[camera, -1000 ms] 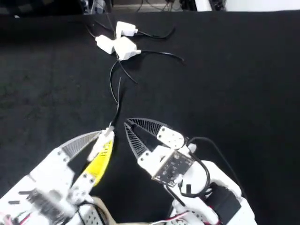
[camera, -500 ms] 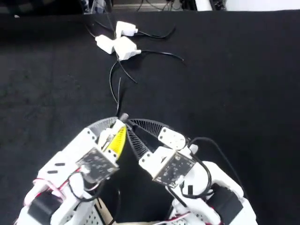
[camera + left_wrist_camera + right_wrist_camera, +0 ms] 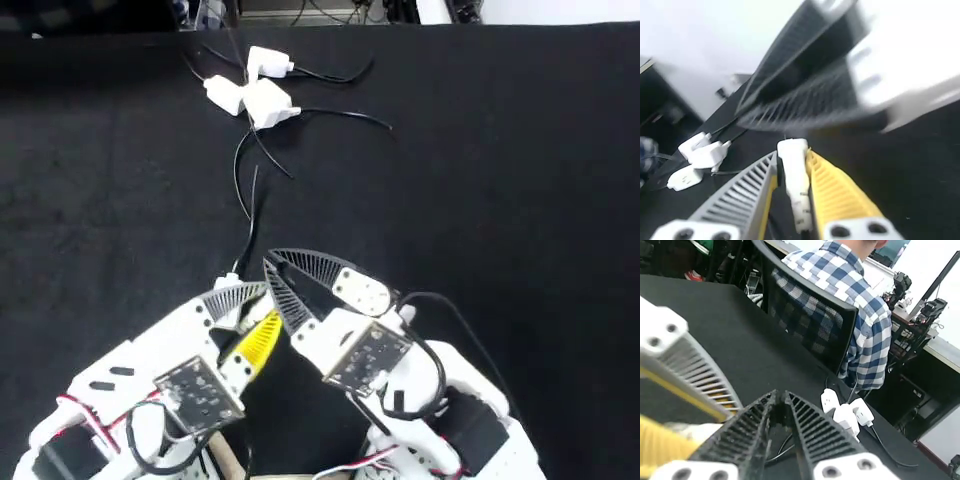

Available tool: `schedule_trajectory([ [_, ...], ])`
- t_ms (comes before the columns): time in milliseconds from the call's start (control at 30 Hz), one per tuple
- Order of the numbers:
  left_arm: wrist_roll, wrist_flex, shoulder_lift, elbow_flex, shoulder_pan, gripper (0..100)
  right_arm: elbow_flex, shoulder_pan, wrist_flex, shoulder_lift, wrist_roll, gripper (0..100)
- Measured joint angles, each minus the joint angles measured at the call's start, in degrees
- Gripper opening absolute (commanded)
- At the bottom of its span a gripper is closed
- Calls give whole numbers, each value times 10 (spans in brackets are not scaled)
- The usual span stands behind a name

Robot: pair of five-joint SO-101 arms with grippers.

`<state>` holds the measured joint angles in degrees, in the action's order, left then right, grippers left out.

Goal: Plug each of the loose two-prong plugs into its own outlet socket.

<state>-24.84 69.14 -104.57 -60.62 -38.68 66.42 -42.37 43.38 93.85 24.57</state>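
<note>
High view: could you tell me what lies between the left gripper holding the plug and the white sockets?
In the high view, a thin black cable crosses that stretch of black table toward the white sockets; a white plug lies at the cable's near end.

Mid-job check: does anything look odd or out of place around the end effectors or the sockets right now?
The left end effector grips a plug, and the shut right end effector is crowded tight against it, almost on the plug. At the table's far side, the sockets lie heaped together among looping black cords.
</note>
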Motion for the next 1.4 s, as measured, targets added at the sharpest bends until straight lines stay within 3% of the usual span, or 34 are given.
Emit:
schedule_trajectory([
  [167,11,4,3,4,0,29,30,0,-35,1,-1,11],
  [433,13,23,3,58,78,29,55,28,-23,2,-1,11],
  [700,14,33,0,98,85,29,86,36,-44,-4,0,11],
  [1067,13,-12,1,-28,88,29,22,97,-14,-3,1,11],
  [1400,13,-28,1,-43,88,29,18,40,-41,-5,1,11],
])
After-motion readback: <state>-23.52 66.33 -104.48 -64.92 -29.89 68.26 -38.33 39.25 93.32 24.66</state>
